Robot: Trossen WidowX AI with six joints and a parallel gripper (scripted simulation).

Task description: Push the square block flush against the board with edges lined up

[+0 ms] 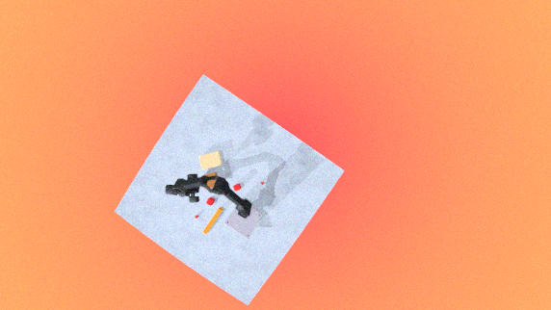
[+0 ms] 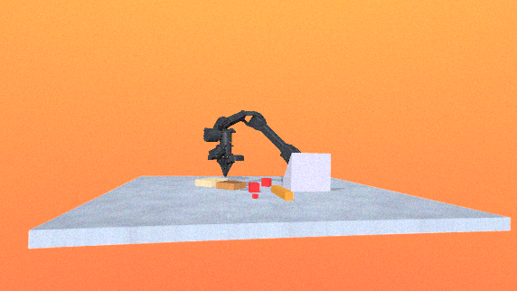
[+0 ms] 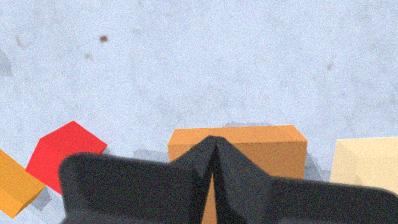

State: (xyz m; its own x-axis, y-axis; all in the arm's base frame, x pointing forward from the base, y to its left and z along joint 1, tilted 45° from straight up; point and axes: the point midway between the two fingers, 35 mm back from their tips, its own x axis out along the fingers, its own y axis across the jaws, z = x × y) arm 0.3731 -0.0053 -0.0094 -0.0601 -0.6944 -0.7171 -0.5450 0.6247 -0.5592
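Observation:
The square block (image 1: 212, 184) (image 2: 230, 185) (image 3: 280, 157) is orange-brown and lies flat, partly hidden under the arm in the top view and behind the fingers in the wrist view. The board (image 1: 210, 160) (image 2: 205, 183) (image 3: 367, 160) is pale yellow and flat. A narrow gap separates block and board in the wrist view, where the board is right of the block. My gripper (image 2: 225, 175) (image 3: 214, 143) is shut with nothing between its fingers. It points down; its tips overlap the block in the wrist view and appear above block height in the side view.
Red cubes (image 1: 237, 187) (image 1: 210, 201) (image 2: 254, 187) (image 2: 266, 182) (image 3: 65, 155) and an orange bar (image 1: 213, 220) (image 2: 282, 192) (image 3: 15, 187) lie near the block. Small red pieces (image 1: 262, 183) (image 1: 196, 217) lie farther out. A pale box (image 1: 243, 225) (image 2: 311, 172) stands by the arm's base.

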